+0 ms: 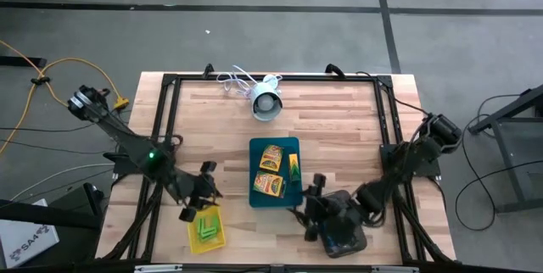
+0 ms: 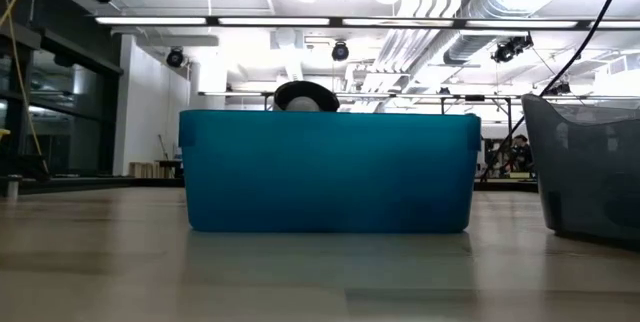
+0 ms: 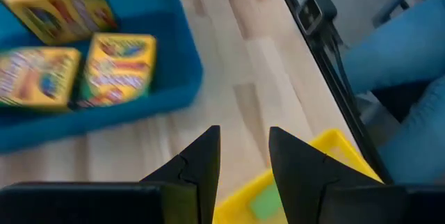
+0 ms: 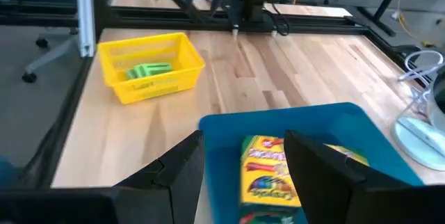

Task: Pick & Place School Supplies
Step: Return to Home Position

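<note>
Yellow-orange printed boxes point(image 1: 271, 158) lie flat in the teal tray point(image 1: 256, 197) at mid-table; they show again in the left wrist view point(image 3: 117, 68) and the right wrist view point(image 4: 266, 172). Bright green blocks point(image 4: 147, 70) lie in the yellow tray point(image 1: 217, 241) near the front edge. My left gripper point(image 1: 197, 209) hangs open above the yellow tray's far edge, nothing between its fingers point(image 3: 243, 137). My right gripper point(image 1: 307, 201) hovers open at the teal tray's right side, above it and aimed across it point(image 4: 243, 135). It holds nothing.
A dark grey tray point(image 1: 346, 241) stands at the front right under the right arm. A white round device with a cable point(image 1: 266, 102) sits at the far middle. Black frame rails point(image 1: 161, 120) run along the table's sides. Bare wood lies between the trays.
</note>
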You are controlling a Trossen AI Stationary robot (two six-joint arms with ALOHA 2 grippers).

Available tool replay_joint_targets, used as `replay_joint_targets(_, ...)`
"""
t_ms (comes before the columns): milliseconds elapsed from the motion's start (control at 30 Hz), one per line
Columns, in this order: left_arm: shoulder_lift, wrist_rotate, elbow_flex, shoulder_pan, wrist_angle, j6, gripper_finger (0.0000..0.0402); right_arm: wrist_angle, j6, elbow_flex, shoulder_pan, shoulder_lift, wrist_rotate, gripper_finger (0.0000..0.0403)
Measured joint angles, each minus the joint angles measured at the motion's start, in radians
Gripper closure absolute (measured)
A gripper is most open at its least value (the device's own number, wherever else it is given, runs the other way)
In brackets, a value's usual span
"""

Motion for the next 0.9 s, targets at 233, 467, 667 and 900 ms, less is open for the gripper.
replay_joint_targets(233,-0.089,0.001,0.000,0.093,-0.001,0.067,0.0281,-0.035,-0.109,0.000,-0.136,-0.069,-0.140,0.0213)
replay_joint_targets(467,-0.092,0.008,0.000,0.155,-0.004,0.062,0.0281,-0.046,-0.205,0.000,-0.345,-0.175,-0.437,0.0213)
replay_joint_targets(667,-0.089,0.011,0.000,0.168,-0.005,0.051,0.0281,-0.074,-0.235,0.000,-0.530,-0.245,-0.603,0.0213)
replay_joint_targets(900,-0.088,0.011,0.000,0.144,-0.005,0.046,0.0281,-0.167,-0.251,0.000,-0.683,-0.295,-0.698,0.0213)
